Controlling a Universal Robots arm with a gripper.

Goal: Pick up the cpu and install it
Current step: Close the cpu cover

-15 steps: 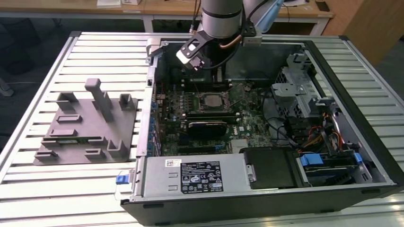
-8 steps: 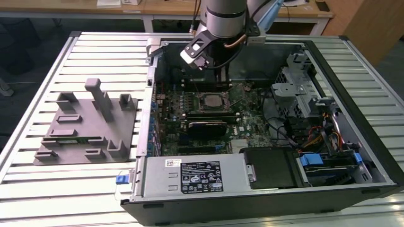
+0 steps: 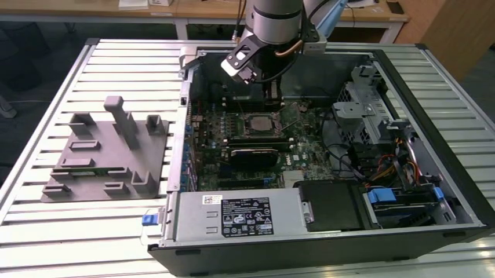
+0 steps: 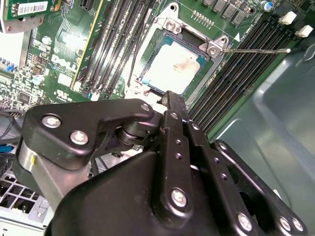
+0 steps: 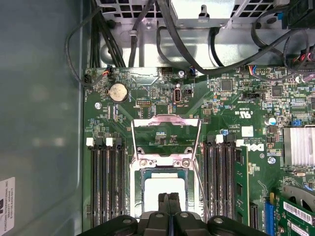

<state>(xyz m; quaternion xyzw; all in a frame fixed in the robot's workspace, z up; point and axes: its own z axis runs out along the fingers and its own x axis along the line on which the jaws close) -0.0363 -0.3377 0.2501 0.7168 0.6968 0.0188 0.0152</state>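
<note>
The cpu (image 4: 174, 69) is a silvery-white square lying flat inside the black-framed socket on the green motherboard (image 5: 147, 93). It shows in the first wrist view (image 5: 160, 189) and, small, in the exterior view (image 3: 259, 123). My gripper (image 4: 170, 97) hangs just above the socket's edge, its two black fingers (image 5: 164, 204) pressed together with nothing between them. In the exterior view the gripper (image 3: 272, 99) reaches down into the open computer case. The socket's metal load frame (image 5: 166, 129) stands swung open, and its thin lever (image 4: 256, 49) lies out to the side.
Black memory slots (image 5: 106, 182) flank the socket on both sides. Cable bundles (image 5: 147, 29) and the case wall (image 5: 39, 123) lie close by. A power supply (image 3: 240, 215) and drive cage (image 3: 371, 116) sit in the case. A grey fixture plate (image 3: 104, 156) lies on the exterior view's left.
</note>
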